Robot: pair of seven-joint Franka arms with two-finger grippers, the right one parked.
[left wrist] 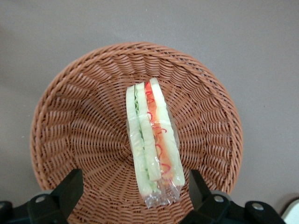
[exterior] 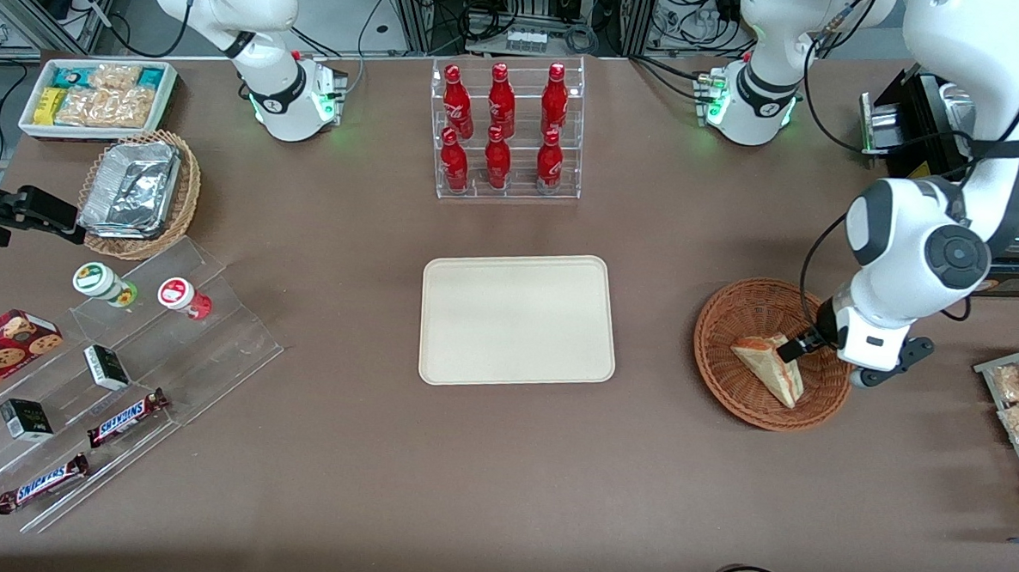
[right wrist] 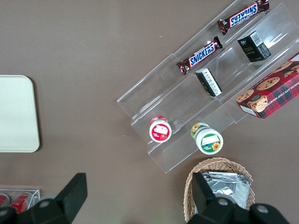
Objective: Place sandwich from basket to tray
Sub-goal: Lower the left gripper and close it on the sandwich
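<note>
The black fingers of the left arm's gripper stand apart, one on each side of the clear-wrapped triangular white-bread sandwich, not clamped on it. The sandwich rests on edge inside the round reddish-brown woven wicker basket, red and green filling showing. The basket sits on the brown tabletop toward the working arm's end. Beside it, at the tabletop's middle, lies the flat cream rectangular plastic tray, holding nothing.
</note>
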